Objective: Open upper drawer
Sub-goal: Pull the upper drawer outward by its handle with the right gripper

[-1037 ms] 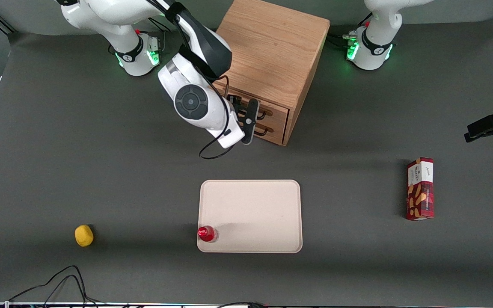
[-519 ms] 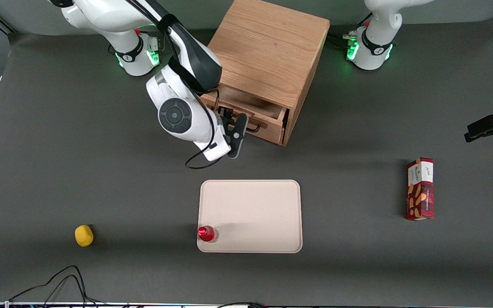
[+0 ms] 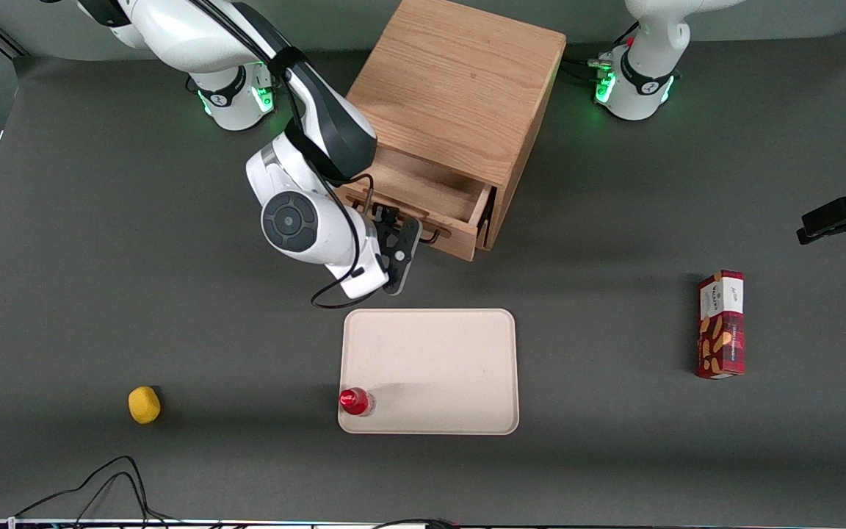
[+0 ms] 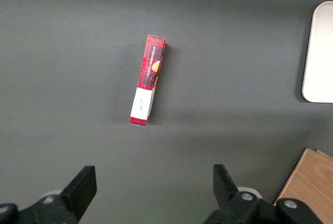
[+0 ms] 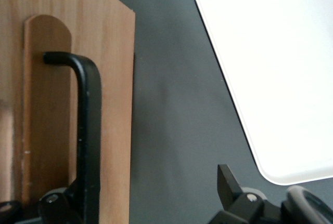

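Our end effector (image 3: 401,246) sits at the upper middle of the front view, just in front of the upper drawer (image 3: 423,197). Its fingers straddle the black handle (image 5: 87,130); they are open and do not clamp it. The drawer pokes well out of the oak cabinet (image 3: 460,88), its shallow box showing empty where visible. To finish well, we judge the pull should run straight along the drawer's travel, toward the tray (image 3: 430,371) on the worktop (image 3: 100,294), without twisting. Our arm hides one end of the drawer front, and the lower drawer is out of sight.
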